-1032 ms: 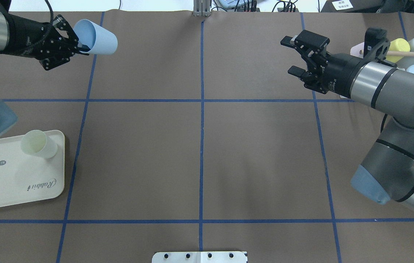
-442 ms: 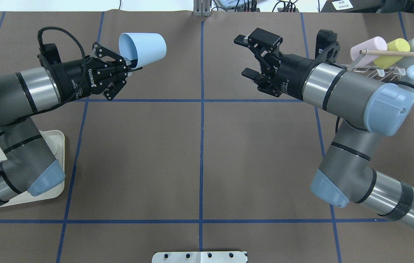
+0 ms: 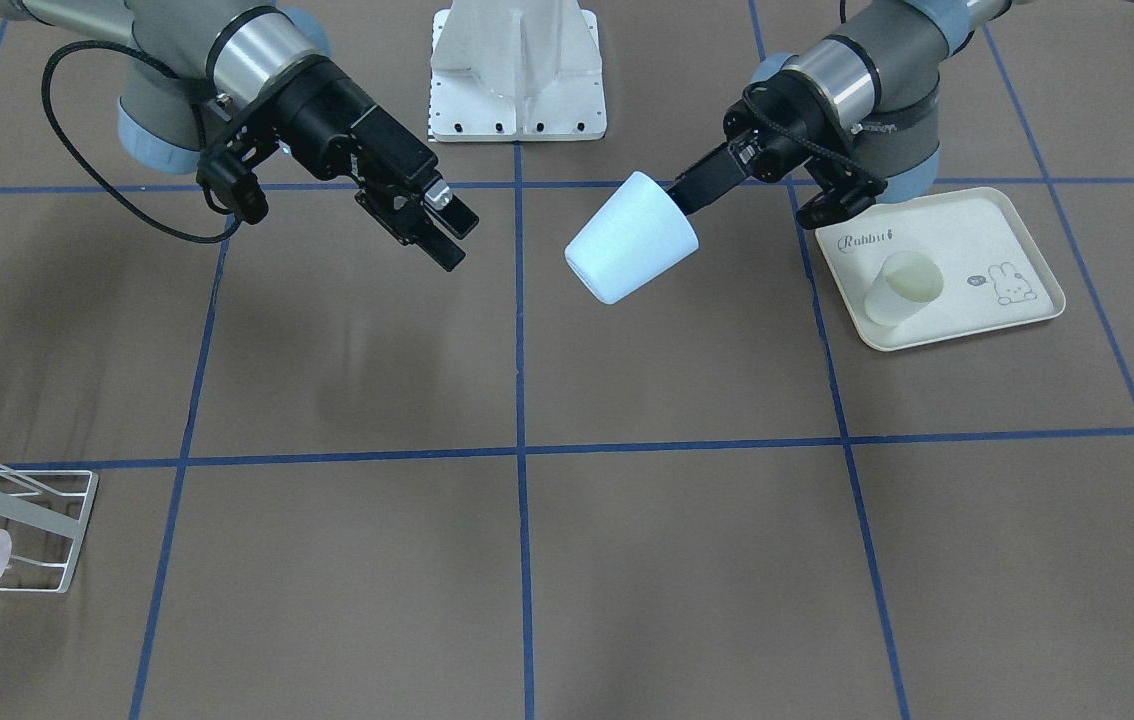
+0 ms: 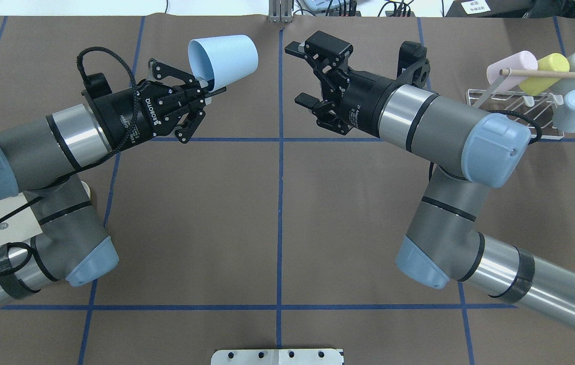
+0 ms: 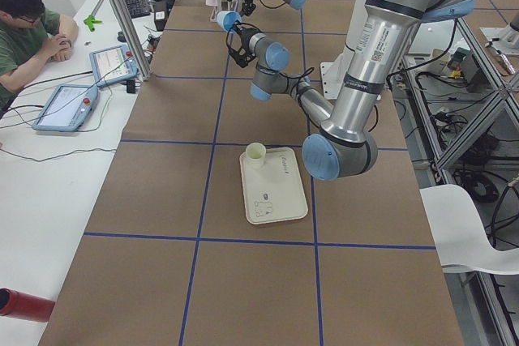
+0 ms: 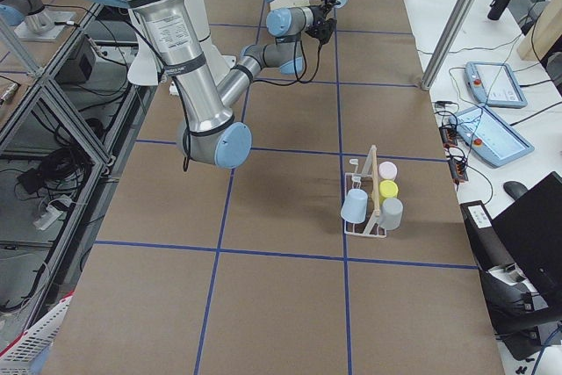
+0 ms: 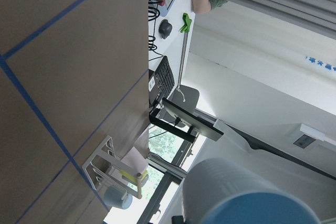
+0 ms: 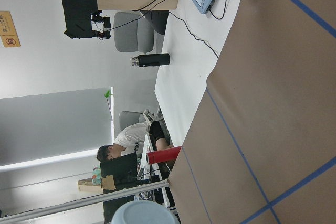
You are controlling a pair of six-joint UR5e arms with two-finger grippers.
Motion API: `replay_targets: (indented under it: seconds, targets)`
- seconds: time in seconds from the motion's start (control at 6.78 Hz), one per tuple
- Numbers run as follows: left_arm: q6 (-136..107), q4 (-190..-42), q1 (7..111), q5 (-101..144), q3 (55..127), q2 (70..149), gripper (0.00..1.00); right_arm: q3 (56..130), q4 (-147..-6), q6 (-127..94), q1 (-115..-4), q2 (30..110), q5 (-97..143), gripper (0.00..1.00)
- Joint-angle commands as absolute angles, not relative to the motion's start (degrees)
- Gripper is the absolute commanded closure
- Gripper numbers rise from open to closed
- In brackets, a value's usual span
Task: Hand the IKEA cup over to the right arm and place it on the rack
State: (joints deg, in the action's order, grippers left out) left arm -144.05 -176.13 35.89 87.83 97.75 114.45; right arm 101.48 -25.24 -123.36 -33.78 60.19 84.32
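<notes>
The light blue IKEA cup (image 4: 223, 56) hangs tilted above the table left of the centre line, base pointing toward the right arm (image 4: 434, 121). My left gripper (image 4: 205, 83) is shut on the cup's rim wall, one finger inside; from the front the cup (image 3: 630, 250) and left gripper (image 3: 682, 192) show the same. My right gripper (image 4: 297, 73) is open and empty, a short gap from the cup; it also shows as the right gripper (image 3: 454, 240). The white wire rack (image 4: 515, 101) stands at the far right holding several cups.
A cream rabbit tray (image 3: 967, 325) carries a pale yellow-green cup (image 3: 902, 285) by the left arm's base. The robot's mounting plate (image 3: 517, 70) sits at the table's near edge. A person (image 5: 28, 26) sits at the side desk beyond the table.
The left gripper carried the cup rightward toward the centre line. The right gripper, still open, moved leftward away from the rack toward the cup.
</notes>
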Motion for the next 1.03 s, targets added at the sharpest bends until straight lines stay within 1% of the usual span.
replay_targets:
  seconds: [0.0, 0.44, 0.74, 0.88]
  targets:
    - [-144.8, -176.2, 35.3, 87.3, 97.6, 115.7, 1.00, 101.5, -25.1, -124.4, -33.2, 59.3, 84.1, 0.00]
    - [-144.6, -176.2, 34.6, 87.2, 97.5, 116.3, 1.00, 101.4, -25.1, -127.9, -33.3, 59.1, 82.8, 0.00]
    - [-144.1, -176.1, 31.4, 84.1, 97.2, 117.0, 1.00, 101.4, -25.0, -127.9, -33.2, 58.8, 82.2, 0.00]
    - [-144.1, -175.8, 31.4, 84.0, 97.1, 117.2, 1.00, 101.3, -25.0, -127.9, -33.0, 58.9, 82.1, 0.00]
